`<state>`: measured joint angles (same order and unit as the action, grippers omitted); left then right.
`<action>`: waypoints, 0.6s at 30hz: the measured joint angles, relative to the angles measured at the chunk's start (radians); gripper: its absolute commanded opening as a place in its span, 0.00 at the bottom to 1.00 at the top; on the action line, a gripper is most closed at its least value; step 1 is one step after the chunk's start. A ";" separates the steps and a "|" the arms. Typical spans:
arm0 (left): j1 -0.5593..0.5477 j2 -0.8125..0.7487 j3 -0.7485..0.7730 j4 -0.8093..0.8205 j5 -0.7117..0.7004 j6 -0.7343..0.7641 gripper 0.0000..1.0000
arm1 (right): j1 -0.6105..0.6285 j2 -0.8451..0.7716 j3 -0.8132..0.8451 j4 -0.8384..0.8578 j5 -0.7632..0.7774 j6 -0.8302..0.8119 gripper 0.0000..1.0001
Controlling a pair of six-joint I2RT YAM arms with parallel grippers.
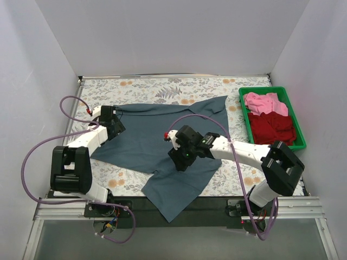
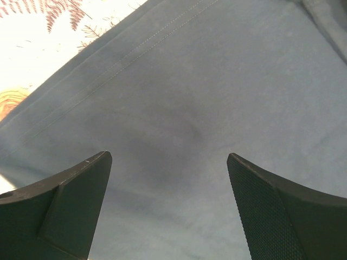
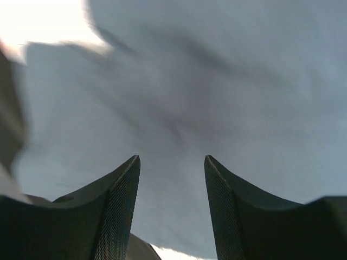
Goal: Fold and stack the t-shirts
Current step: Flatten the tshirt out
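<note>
The large slate blue-grey t-shirt [image 1: 157,146] lies spread over the floral table, one end hanging past the front edge. It fills the left wrist view [image 2: 206,97] and the right wrist view [image 3: 217,81]. My left gripper [image 1: 115,123] is open, just above the shirt's left part near a stitched hem. My right gripper [image 1: 181,158] is open and empty, low over the shirt's lower middle. The pink t-shirt [image 1: 264,103] and the dark red t-shirt [image 1: 274,128] lie crumpled in the green bin [image 1: 242,106].
The green bin stands at the right side of the table. White walls enclose the table on the left, back and right. Purple cables loop from both arms. The floral tablecloth [image 1: 162,89] shows behind the shirt.
</note>
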<state>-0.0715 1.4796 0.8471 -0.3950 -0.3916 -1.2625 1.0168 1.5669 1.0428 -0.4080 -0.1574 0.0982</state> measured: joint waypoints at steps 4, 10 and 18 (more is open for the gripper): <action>0.000 0.056 0.013 -0.015 -0.008 -0.034 0.81 | -0.068 -0.023 -0.126 -0.013 0.035 0.051 0.50; 0.042 0.085 -0.006 -0.071 -0.025 -0.107 0.81 | -0.079 -0.059 -0.227 0.000 0.048 0.108 0.50; 0.127 0.018 -0.082 -0.115 -0.035 -0.185 0.80 | -0.080 -0.146 -0.318 0.023 0.002 0.148 0.50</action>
<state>0.0559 1.4971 0.7647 -0.5098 -0.4267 -1.4471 0.9363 1.4208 0.7250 -0.3851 -0.1558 0.2459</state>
